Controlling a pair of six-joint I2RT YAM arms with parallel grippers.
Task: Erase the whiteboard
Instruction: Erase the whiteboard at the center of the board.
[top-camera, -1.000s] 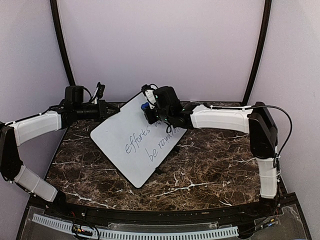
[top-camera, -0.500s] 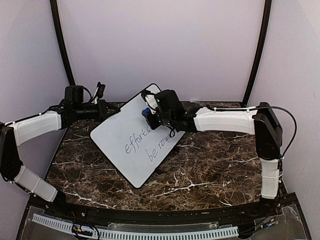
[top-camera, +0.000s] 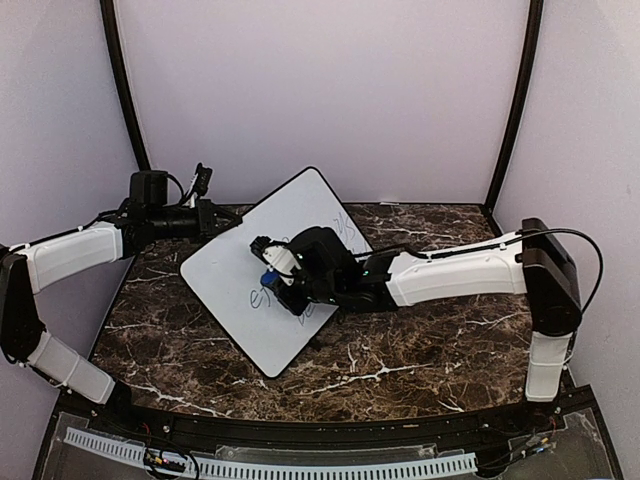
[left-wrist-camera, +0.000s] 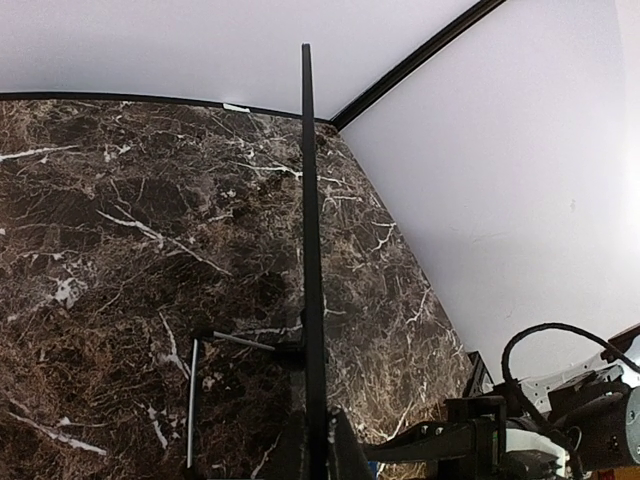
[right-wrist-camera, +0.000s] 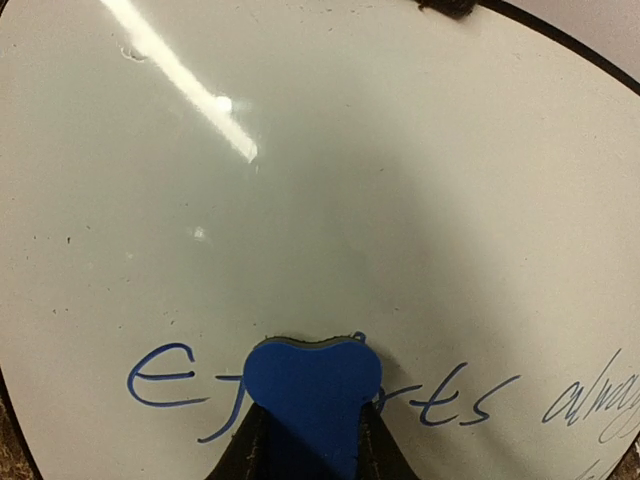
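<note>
One whiteboard (top-camera: 225, 270) sits on the marble table (top-camera: 430, 340) with open stone near and right, its far-left edge pinched by the left gripper (top-camera: 212, 221), while the right gripper (top-camera: 277, 283) clamps one blue eraser (right-wrist-camera: 312, 385) against the writing (right-wrist-camera: 470, 400).

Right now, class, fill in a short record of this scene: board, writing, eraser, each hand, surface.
Board: large white rectangular whiteboard with thin black rim, turned diagonally
Writing: blue handwriting on the board, not yet wiped
Eraser: small blue eraser block, against the board over the writing
Left hand: shut on the board's rim
Right hand: shut on the eraser block
Surface: dark brown marble table
</note>
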